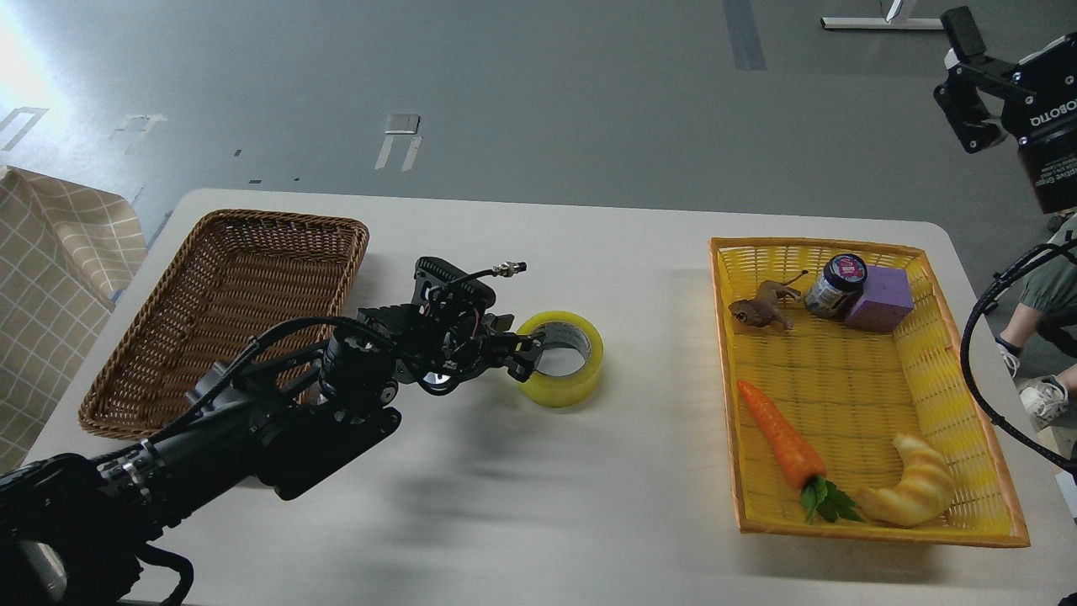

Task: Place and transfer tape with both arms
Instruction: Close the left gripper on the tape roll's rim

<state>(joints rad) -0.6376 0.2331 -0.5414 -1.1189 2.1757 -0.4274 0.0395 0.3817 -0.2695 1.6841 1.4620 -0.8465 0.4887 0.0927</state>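
Resting mid-table, the tape point(562, 358) has its near rim pinched by the left gripper point(528, 347).

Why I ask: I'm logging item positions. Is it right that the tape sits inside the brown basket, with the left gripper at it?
Not quite. The head view shows the tape on the table, right of the brown basket, not inside it. The left gripper is indeed at it.
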